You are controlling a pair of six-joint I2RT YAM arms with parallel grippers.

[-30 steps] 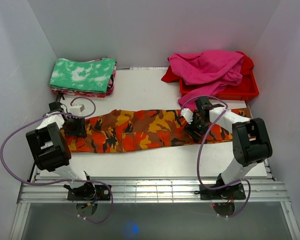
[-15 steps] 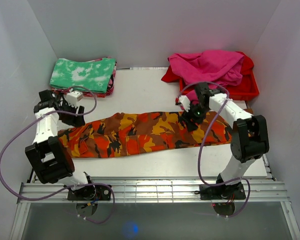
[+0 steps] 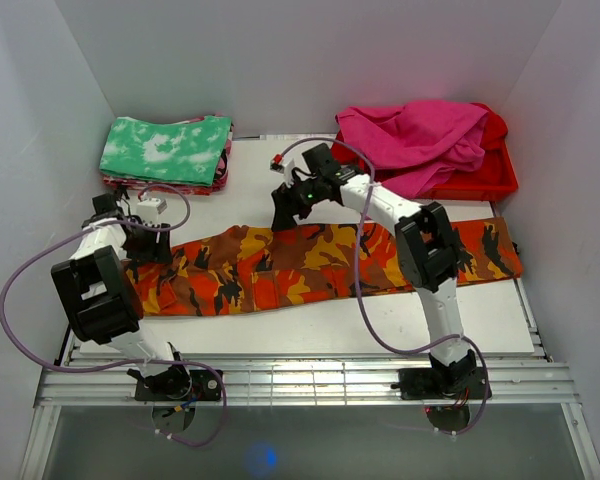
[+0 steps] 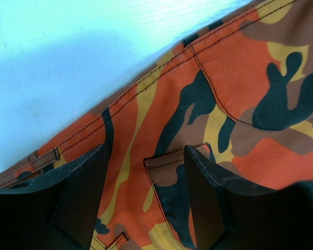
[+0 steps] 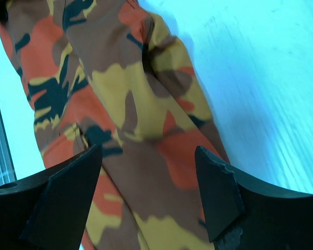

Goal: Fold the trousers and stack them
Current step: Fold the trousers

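ITEM: trousers (image 3: 320,265), one pair.
LOCATION: laid lengthwise across table (image 3: 280,330), waist end left, leg ends right, near tray (image 3: 490,180).
CONDITION: spread out long and mostly flat, mild creases mid-length. Soft camouflage cloth in orange, red, yellow and dark brown. Pocket seams and waistband stitching show in left wrist view.
PROGRESS: early, by the look of it. Straightened only, no crosswise fold yet. Not stacked, well apart from folded pile (image 3: 165,150) at far left.
TOOLS: left gripper (image 3: 145,243) over waist end, jaws apart, nothing pinched. Right gripper (image 3: 283,212) at far edge mid-length, jaws apart, empty.
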